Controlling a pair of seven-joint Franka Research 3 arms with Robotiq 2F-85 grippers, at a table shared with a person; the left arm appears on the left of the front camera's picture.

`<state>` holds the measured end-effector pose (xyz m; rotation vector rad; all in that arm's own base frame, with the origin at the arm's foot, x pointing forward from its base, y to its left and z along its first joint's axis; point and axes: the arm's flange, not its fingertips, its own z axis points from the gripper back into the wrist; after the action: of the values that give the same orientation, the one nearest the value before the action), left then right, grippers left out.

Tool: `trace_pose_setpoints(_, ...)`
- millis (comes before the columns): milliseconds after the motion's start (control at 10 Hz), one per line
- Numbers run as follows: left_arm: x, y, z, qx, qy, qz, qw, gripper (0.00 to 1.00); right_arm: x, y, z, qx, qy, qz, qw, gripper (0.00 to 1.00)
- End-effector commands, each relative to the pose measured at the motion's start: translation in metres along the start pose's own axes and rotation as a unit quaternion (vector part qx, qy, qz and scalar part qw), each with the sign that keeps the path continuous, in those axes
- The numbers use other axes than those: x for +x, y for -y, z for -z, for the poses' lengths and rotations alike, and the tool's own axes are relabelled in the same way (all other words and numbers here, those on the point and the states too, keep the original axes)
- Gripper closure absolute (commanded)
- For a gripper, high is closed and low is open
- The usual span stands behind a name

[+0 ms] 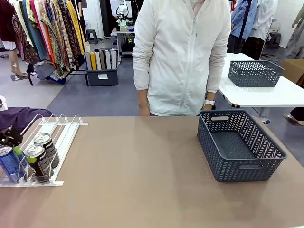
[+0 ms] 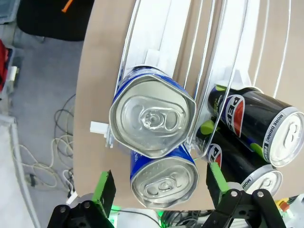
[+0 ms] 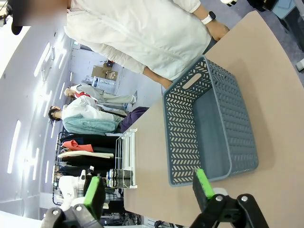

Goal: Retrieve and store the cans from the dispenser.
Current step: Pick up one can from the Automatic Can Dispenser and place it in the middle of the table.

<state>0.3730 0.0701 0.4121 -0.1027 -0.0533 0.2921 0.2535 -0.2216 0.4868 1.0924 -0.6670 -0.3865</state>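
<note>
A: Any cans stored yet?
B: None. All four cans (image 1: 38, 161) sit in the dispenser (image 1: 66, 129), lower left on the table (image 1: 142, 180); the grey-blue basket (image 1: 240, 145), right, is empty.
A: And the grippers?
B: left gripper (image 2: 159, 184): fingers (image 2: 105, 187) spread wide over a blue can (image 2: 166, 175). right gripper (image 3: 147, 186): wide, holding nothing.

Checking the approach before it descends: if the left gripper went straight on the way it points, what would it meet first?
Probably the silver top of the blue can between the left gripper's open fingers, in the rack. The other blue can beside it looks nearer the camera, so depth is uncertain.
</note>
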Motion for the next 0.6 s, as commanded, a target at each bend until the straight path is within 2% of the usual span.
trace_pose_setpoints(0, 0.0064, 0.0028, 0.0033, 0.002, -0.001, -0.005, 1.000, 0.00, 0.0029, -0.0010, 0.0006, 0.013, 0.008, -0.007, 1.000, 0.00)
trace_pose_setpoints(100, 0.0075, 0.0033, 0.0036, 0.002, -0.003, -0.005, 1.000, 0.00, 0.0029, -0.0010, 0.0006, 0.013, 0.008, -0.007, 1.000, 0.00)
trace_pose_setpoints(200, 0.0079, 0.0036, 0.0043, 0.004, 0.001, -0.006, 1.000, 0.60, 0.0029, -0.0010, 0.0006, 0.013, 0.008, -0.007, 1.000, 0.00)
trace_pose_setpoints(300, 0.0082, 0.0031, 0.0042, 0.003, 0.003, -0.004, 1.000, 1.00, 0.0029, -0.0010, 0.0006, 0.013, 0.008, -0.007, 1.000, 0.00)
trace_pose_setpoints(500, 0.0090, 0.0024, 0.0058, 0.007, 0.006, -0.005, 1.000, 1.00, 0.0029, -0.0010, 0.0006, 0.013, 0.008, -0.007, 1.000, 0.00)
